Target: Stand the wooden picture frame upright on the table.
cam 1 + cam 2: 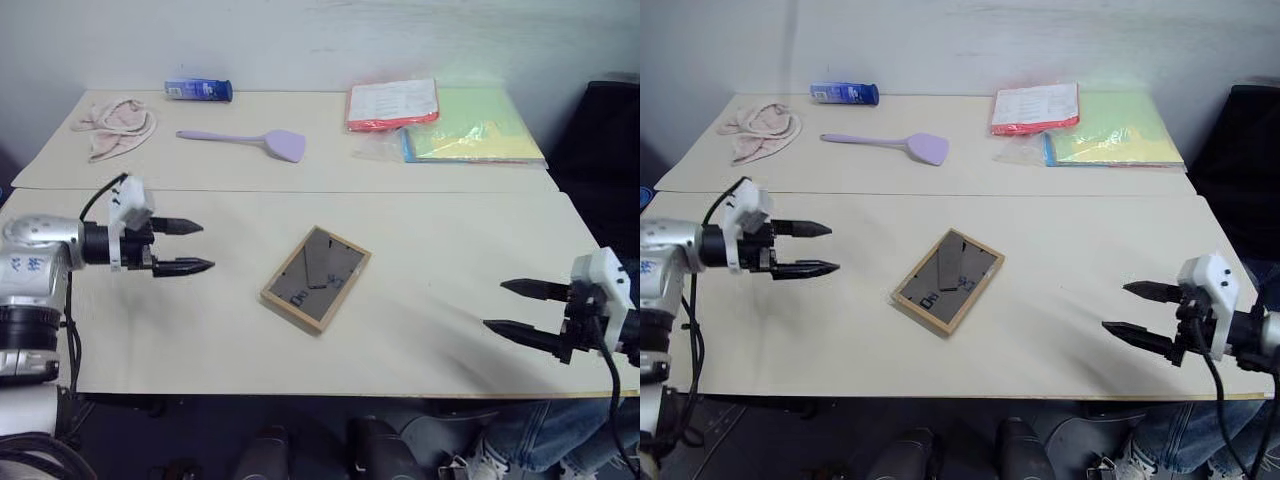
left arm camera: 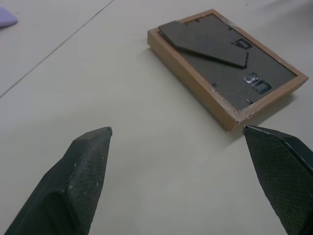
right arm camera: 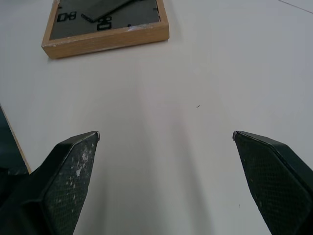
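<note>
I am holding my left gripper (image 1: 198,246) wide open and empty left of the frame (image 1: 316,278), which is lying face down on the table (image 1: 430,260) with its dark back up, while my right gripper (image 1: 512,307) is hovering wide open, empty, right of it.

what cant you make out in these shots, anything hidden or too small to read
- Wooden picture frame: lies face down on the table, so its picture is hidden in every view.
- Red folder: print on the top sheet too small to read, head views.
- Blue tube: label too small to read.
</note>
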Available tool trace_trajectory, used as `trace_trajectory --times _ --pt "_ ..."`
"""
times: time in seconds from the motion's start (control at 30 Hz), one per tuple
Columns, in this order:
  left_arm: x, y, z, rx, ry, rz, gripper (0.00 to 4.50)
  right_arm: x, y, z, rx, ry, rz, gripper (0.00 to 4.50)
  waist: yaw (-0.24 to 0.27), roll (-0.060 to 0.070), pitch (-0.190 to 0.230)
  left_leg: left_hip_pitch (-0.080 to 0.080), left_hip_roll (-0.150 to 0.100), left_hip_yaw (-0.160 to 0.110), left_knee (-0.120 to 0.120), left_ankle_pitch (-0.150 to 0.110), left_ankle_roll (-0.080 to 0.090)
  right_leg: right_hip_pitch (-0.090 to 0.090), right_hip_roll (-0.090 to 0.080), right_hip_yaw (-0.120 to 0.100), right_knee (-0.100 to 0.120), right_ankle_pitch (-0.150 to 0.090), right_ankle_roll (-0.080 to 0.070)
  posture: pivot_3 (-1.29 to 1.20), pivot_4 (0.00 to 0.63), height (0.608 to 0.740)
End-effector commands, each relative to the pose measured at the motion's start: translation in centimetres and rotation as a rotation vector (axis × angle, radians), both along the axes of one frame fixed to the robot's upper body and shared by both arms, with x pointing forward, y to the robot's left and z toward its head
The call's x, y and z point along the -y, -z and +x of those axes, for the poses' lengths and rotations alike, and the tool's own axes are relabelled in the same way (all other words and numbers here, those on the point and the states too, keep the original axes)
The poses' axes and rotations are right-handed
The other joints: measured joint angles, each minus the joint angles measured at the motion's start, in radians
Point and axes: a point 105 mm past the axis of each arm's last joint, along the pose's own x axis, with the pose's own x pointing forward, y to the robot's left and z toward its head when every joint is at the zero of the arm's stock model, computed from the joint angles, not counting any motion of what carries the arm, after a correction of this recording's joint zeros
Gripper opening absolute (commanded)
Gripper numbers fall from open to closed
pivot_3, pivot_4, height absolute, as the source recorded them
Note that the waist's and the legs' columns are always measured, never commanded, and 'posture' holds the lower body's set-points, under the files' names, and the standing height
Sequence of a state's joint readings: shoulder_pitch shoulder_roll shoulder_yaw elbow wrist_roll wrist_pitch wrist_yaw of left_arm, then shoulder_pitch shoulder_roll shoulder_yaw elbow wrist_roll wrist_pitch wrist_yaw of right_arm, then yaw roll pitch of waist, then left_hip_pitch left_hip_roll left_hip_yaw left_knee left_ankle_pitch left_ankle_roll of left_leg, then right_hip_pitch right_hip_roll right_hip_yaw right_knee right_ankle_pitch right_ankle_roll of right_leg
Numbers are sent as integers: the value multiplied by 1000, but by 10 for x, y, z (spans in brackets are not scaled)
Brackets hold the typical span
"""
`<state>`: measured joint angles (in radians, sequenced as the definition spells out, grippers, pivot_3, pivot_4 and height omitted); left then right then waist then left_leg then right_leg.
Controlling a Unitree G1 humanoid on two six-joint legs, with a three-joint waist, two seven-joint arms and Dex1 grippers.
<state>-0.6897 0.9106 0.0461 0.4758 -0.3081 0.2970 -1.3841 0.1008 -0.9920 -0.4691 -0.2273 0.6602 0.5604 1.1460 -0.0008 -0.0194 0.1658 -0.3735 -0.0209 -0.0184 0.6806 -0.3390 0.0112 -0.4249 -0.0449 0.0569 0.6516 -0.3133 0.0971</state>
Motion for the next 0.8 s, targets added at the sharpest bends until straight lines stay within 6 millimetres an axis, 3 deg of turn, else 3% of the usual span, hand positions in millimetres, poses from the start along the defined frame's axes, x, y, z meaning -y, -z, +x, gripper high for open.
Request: trace_trajectory --times 0.03,0.47,0.53,0.63,0.8 --pt "1 -2 3 10 19 16 4500 0 -10 0 25 -2 16 4487 0 0 0 0 0 0 0 0 0 0 0 0 0 0 0 0 150 740" --pt "8 9 13 30 -11 43 4500 -17 -6 3 49 15 -10 4487 0 0 0 -1 0 0 0 0 -1 -2 0 1 1 0 0 0 150 740" --pt "10 14 16 48 -13 78 4094 -23 -5 5 58 -1 -36 4500 0 0 0 -1 0 0 1 0 -1 -2 0 1 1 0 0 0 150 740" --pt "29 25 21 89 45 145 3390 -43 -6 12 67 -73 -64 3989 0 0 0 -1 0 0 1 0 -1 -2 0 1 1 0 0 0 150 740" --pt "64 41 27 117 164 200 1867 -73 1 31 85 -179 -119 2289 0 -1 0 -2 0 1 1 0 -1 -3 0 1 1 0 0 0 150 740"
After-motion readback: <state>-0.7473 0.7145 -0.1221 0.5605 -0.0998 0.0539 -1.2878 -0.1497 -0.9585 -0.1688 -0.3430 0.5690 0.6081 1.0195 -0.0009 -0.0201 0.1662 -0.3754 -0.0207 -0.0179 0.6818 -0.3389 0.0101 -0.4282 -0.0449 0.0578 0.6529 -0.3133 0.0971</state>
